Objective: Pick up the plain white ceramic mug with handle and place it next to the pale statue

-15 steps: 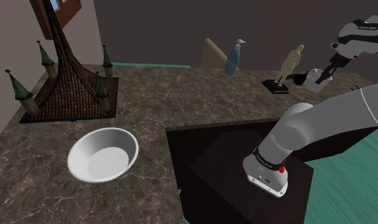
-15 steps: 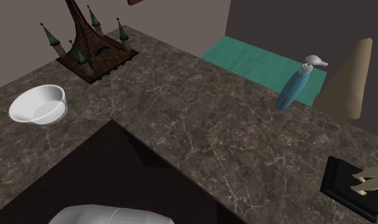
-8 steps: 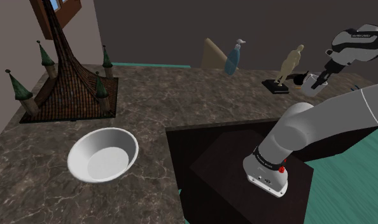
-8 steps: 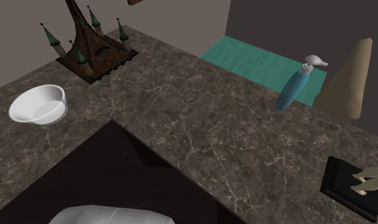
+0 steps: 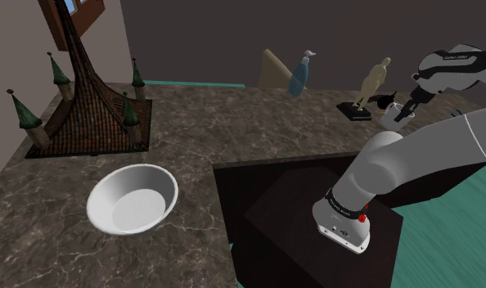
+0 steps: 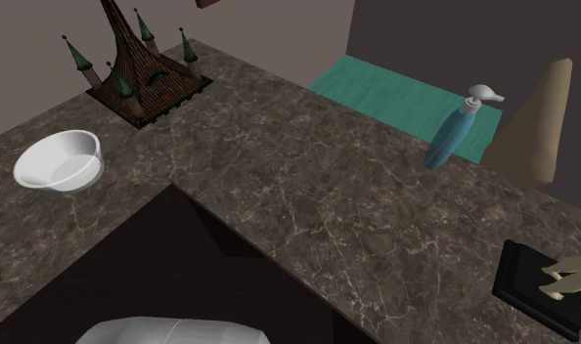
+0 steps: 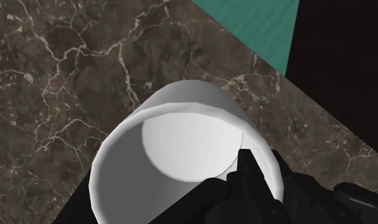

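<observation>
White mug (image 7: 181,137) is seen from above in the wrist view, mouth open towards the camera, interior plain white and empty. The handle cannot be made out. The mug wall is clasped by the gripper (image 7: 265,164): one black finger (image 7: 247,167) is set inside the rim, the other is pressed against the outside, with a narrow gap between them taken up by the wall.

Dark veined marble of the counter (image 5: 233,123) is seen under the mug. Whether the mug base touches the counter cannot be told. A counter edge is close by, with teal floor (image 7: 264,25) and a black area beyond it.

In the shoulder view the mug is placed just beside the black base (image 5: 355,110) of the pale statue (image 5: 374,82), on that view's right of it, near the counter's edge on the robot's side. The statue is upright.

Other items noted:
- blue spray bottle (image 5: 299,75), upright, at the far edge, well apart from the statue
- beige tapered object (image 5: 274,69), behind that edge, beside the bottle
- white bowl (image 5: 132,199), near the counter's front edge, upright and empty
- brown tower model (image 5: 86,98) with green-tipped turrets, at the counter's far corner on the shoulder view's left
- white arm (image 5: 413,155), raised from the dark stand (image 5: 307,213)
</observation>
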{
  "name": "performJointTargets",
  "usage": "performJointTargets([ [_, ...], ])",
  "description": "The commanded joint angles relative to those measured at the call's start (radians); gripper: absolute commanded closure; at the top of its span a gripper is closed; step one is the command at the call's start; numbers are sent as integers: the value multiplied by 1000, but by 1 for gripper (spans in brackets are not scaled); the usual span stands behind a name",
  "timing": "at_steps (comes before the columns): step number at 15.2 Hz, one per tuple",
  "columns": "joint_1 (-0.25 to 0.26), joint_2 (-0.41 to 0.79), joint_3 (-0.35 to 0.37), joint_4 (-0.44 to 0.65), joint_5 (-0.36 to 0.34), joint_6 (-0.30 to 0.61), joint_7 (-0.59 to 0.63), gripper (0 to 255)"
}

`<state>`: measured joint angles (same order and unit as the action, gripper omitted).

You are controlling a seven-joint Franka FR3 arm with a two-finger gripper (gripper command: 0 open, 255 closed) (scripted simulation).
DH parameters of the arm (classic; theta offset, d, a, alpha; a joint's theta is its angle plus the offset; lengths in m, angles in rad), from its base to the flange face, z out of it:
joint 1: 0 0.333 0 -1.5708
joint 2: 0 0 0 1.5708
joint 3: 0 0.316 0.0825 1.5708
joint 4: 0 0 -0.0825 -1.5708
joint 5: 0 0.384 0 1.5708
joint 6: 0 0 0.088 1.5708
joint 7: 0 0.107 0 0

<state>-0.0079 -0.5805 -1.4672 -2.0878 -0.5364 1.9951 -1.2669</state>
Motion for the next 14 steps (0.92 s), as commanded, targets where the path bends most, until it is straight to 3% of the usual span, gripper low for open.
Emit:
performJointTargets([
  [1,13,-1,-23,-14,-9,23,3,255],
  [11,96,-14,-155,-75,-65,138,25,255],
  [14,96,-15,-155,-75,-65,138,25,255],
])
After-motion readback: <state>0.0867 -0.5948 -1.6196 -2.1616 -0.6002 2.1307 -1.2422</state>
